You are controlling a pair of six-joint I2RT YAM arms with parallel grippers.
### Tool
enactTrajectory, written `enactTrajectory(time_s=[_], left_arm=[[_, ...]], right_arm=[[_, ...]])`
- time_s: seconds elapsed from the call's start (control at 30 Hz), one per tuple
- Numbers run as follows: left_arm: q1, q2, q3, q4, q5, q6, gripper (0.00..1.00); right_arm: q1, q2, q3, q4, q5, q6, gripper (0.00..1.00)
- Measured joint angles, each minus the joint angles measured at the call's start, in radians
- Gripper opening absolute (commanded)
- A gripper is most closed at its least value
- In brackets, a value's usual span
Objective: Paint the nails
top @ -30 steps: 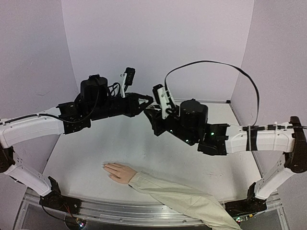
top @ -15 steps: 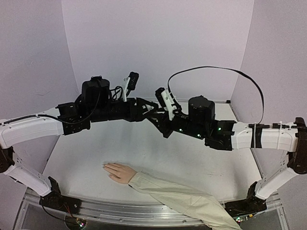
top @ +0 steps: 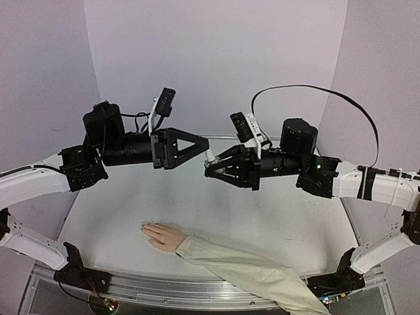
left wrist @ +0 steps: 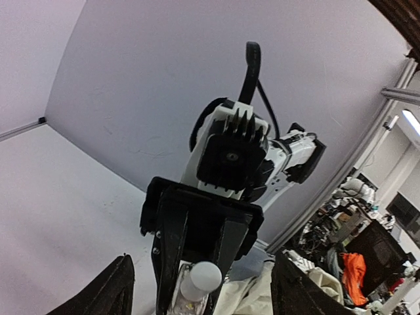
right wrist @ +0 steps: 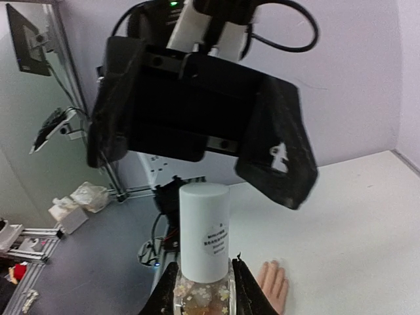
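The right end effector (right wrist: pixel 200 292) clamps a white-capped bottle (right wrist: pixel 203 246), and the left end effector (top: pixel 202 142) faces it with fingers (right wrist: pixel 279 141) spread wide.

The mannequin hand (top: pixel 163 235) lies on the counter (top: pixel 275 216) near its front edge, its sleeve (top: pixel 249 272) trailing right. Above the counter's middle, the left pincer (top: pixel 197 142) faces the right pincer (top: pixel 213 169), which grips a bottle (right wrist: pixel 203 243).
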State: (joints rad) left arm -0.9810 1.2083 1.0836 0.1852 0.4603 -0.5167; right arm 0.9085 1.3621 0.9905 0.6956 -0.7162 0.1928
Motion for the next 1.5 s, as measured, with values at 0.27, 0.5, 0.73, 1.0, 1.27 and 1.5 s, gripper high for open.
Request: enactTrajectory(time_s=[0.27, 0.5, 0.73, 1.0, 1.27, 1.5], left_arm=[[-0.006, 0.038, 0.0, 0.093, 0.169, -0.02, 0.42], [-0.012, 0.043, 0.0, 0.113, 0.209, -0.024, 0.27], [-0.007, 0.071, 0.0, 0.132, 0.189, -0.006, 0.11], [-0.001, 0.091, 0.01, 0.081, 0.027, 0.06, 0.0], [0.01, 0.154, 0.067, -0.104, -0.353, 0.052, 0.0], [0.019, 0.218, 0.145, -0.2, -0.422, 0.025, 0.06]], right_arm=[[0.002, 0.036, 0.005, 0.112, -0.173, 0.118, 0.0], [0.002, 0.051, 0.005, 0.161, -0.2, 0.154, 0.0], [-0.003, 0.047, -0.002, 0.166, -0.174, 0.153, 0.0], [0.003, 0.004, -0.028, 0.061, 0.1, 0.065, 0.0], [0.224, 0.165, 0.053, 0.02, 1.131, -0.243, 0.0], [0.171, 0.204, 0.059, 0.042, 1.078, -0.343, 0.0]])
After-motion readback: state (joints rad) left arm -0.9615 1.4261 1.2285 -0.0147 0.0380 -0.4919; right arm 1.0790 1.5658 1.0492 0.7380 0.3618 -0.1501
